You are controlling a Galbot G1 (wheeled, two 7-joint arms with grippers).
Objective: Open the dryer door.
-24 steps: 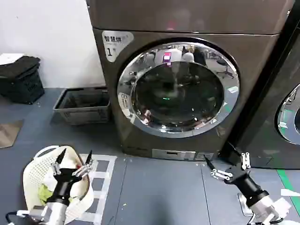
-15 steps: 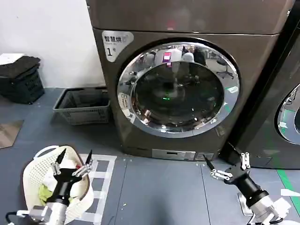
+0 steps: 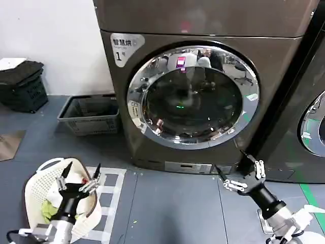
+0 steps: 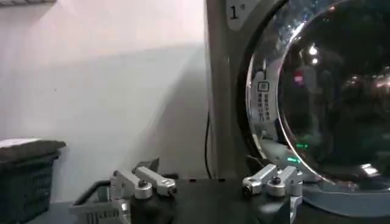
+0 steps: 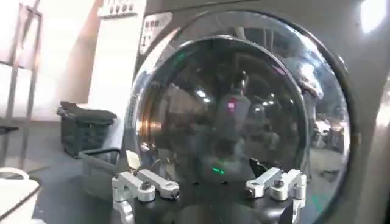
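On the front of the bronze-grey machine (image 3: 203, 91), the shut dryer door (image 3: 193, 96) is judged rigid, heavy and slippery at its chrome rim, best gripped at the right edge, where the right gripper (image 3: 237, 172) is held open and empty nearby.

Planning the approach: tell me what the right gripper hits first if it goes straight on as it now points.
Probably the dryer door: the open right gripper faces its glass squarely in the wrist view. Depth is unclear, and in the head view it sits low, so the lower chrome rim may come first.
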